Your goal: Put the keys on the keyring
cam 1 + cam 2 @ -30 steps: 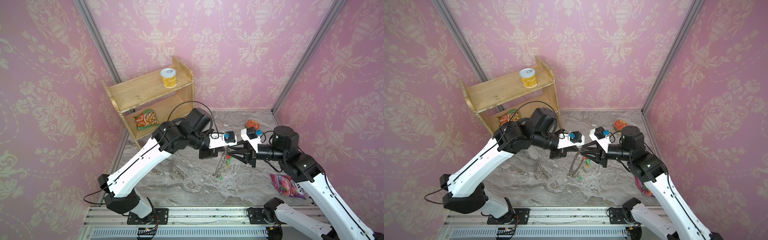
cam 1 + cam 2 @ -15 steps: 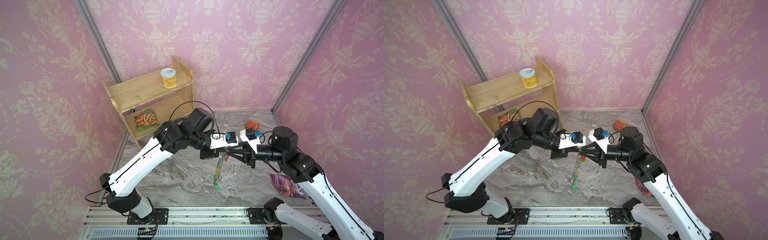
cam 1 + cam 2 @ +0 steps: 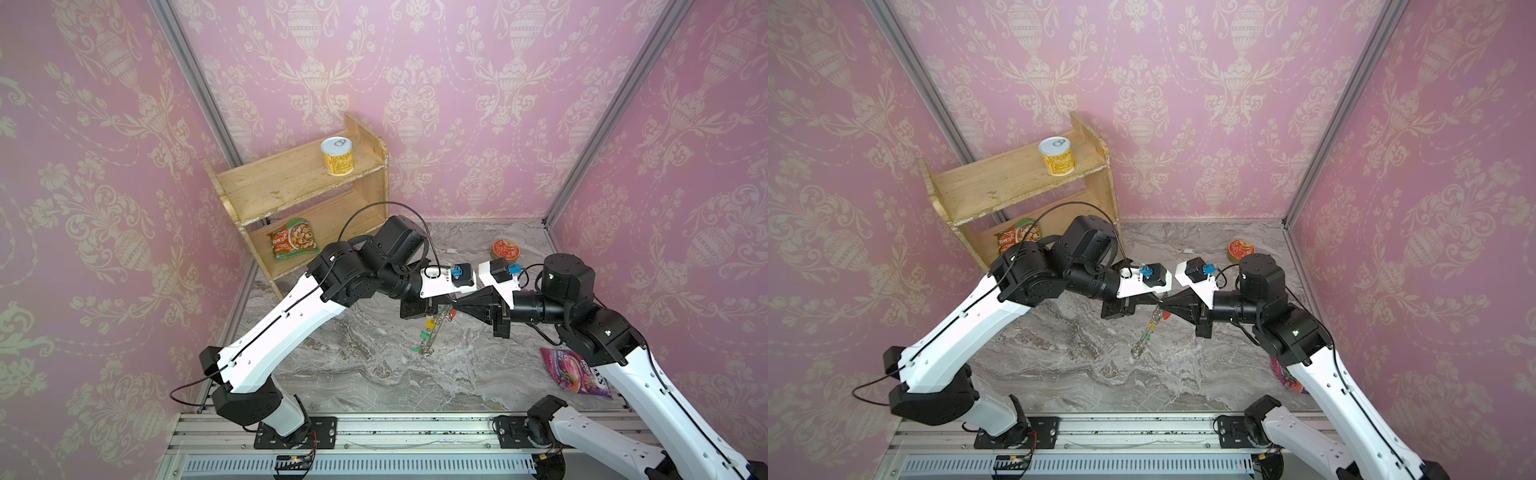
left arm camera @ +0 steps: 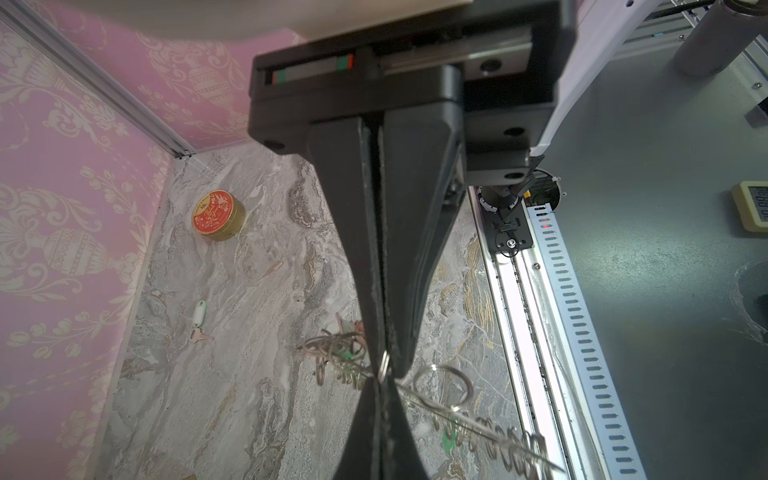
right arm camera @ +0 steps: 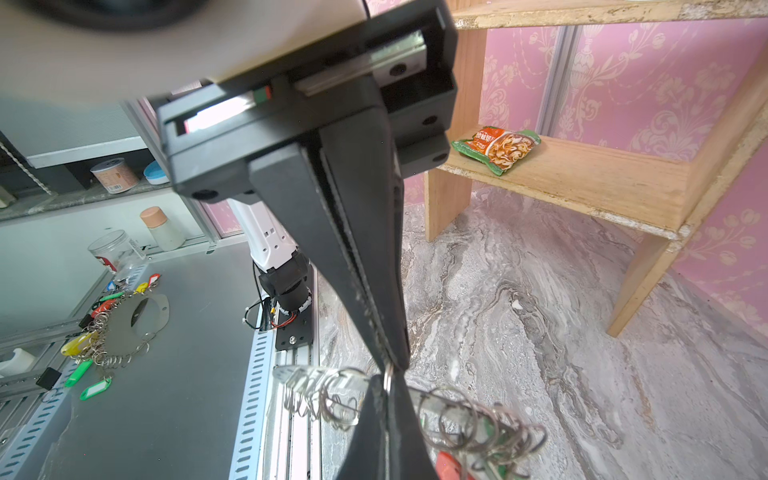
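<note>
keyring (image 3: 435, 332): clear of the table (image 3: 374, 374) at its middle, hanging edge-on from its top rim, tagged keys (image 3: 424, 334) dangling on it.
left gripper (image 4: 384, 366): in from 9 o'clock, clenched on that rim.
right gripper (image 5: 390, 366): in from 3 o'clock, clenched tip to tip with it, seemingly nipping a loop.
loose key (image 3: 449, 251): on the table at the keyring's 12 o'clock, tin (image 3: 505, 249) at its 3.
risk: thin wire could slip; pulling apart could bend the loop or drop the keyring.
risk: neither gripper is free for the loose key.
</note>
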Controlling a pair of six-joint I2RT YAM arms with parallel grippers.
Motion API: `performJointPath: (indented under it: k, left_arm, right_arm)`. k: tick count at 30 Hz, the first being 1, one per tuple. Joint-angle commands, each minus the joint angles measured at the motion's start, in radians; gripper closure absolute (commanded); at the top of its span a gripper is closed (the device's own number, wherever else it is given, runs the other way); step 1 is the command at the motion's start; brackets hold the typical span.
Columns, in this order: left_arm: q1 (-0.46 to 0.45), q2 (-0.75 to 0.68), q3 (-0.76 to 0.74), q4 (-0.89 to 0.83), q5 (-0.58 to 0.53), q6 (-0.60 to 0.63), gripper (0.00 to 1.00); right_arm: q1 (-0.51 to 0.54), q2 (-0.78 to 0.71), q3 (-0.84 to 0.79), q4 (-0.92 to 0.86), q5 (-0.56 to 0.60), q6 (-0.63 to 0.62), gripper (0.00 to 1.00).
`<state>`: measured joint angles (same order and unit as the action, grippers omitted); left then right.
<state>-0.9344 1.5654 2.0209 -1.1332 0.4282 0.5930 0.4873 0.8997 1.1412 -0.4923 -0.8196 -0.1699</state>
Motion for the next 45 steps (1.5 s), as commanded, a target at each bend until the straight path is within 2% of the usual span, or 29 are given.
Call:
performJointPath:
  k: [1, 11, 15, 19, 22, 31, 38, 45]
  left_arm:
    - [-0.021, 0.002, 0.039, 0.01, 0.033, -0.004, 1.0]
    - [-0.024, -0.019, -0.001, 0.061, 0.016, -0.05, 1.0]
    - [-0.022, -0.1, -0.126, 0.211, -0.052, -0.128, 0.79]
    - [-0.014, -0.223, -0.318, 0.43, -0.08, -0.2, 0.72]
    - [0.004, -0.272, -0.39, 0.525, -0.042, -0.258, 0.71]
    - [0.006, -0.289, -0.438, 0.624, 0.065, -0.327, 0.71]
    - [0.006, -0.292, -0.47, 0.685, 0.083, -0.341, 0.71]
    - [0.006, -0.329, -0.518, 0.773, 0.049, -0.344, 0.75]
  right_arm:
    - [0.009, 0.001, 0.025, 0.005, 0.0, 0.003, 1.0]
    - [0.01, -0.04, -0.01, 0.113, 0.02, 0.065, 1.0]
    - [0.007, -0.069, -0.035, 0.168, 0.035, 0.09, 1.0]
    - [0.001, -0.095, -0.053, 0.234, 0.04, 0.127, 1.0]
    - [-0.009, -0.11, -0.064, 0.287, 0.04, 0.157, 1.0]
    - [-0.054, -0.125, -0.103, 0.463, 0.0, 0.275, 1.0]
    - [-0.055, -0.124, -0.094, 0.498, -0.025, 0.308, 1.0]
    - [-0.055, -0.117, -0.082, 0.492, -0.053, 0.314, 1.0]
